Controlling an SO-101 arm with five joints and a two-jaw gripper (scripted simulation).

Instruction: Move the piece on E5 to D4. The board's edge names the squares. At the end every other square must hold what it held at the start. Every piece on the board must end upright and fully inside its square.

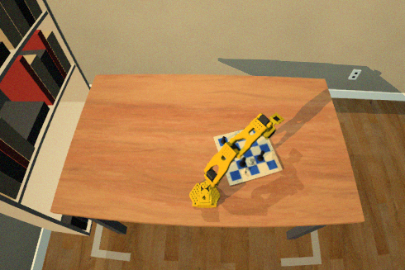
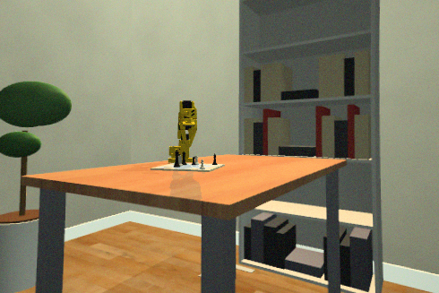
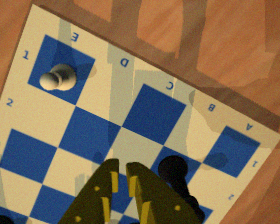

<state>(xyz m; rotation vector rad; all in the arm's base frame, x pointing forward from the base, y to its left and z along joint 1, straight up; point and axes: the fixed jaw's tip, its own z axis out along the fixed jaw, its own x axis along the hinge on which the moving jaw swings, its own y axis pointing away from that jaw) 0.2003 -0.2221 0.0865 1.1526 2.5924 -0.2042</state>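
Note:
The small blue-and-cream chessboard (image 1: 248, 157) lies on the wooden table, its edge marked A to E and 1 upward. In the wrist view my gripper (image 3: 122, 181) is shut and empty, hovering above the squares around C3. A white pawn (image 3: 57, 78) stands upright on E1. A black piece (image 3: 174, 171) stands just right of my fingers, near B2. Several black pieces (image 1: 251, 159) stand on the board in the overhead view, one in the far left corner (image 1: 223, 139). The E5 and D4 squares are at the lower left of the wrist view. My yellow arm (image 1: 231, 152) reaches over the board.
A bookshelf (image 1: 25, 90) stands off the table's left side. The arm's base (image 1: 203, 196) sits near the table's front edge. A potted plant (image 2: 27, 111) stands beyond the table in the side view.

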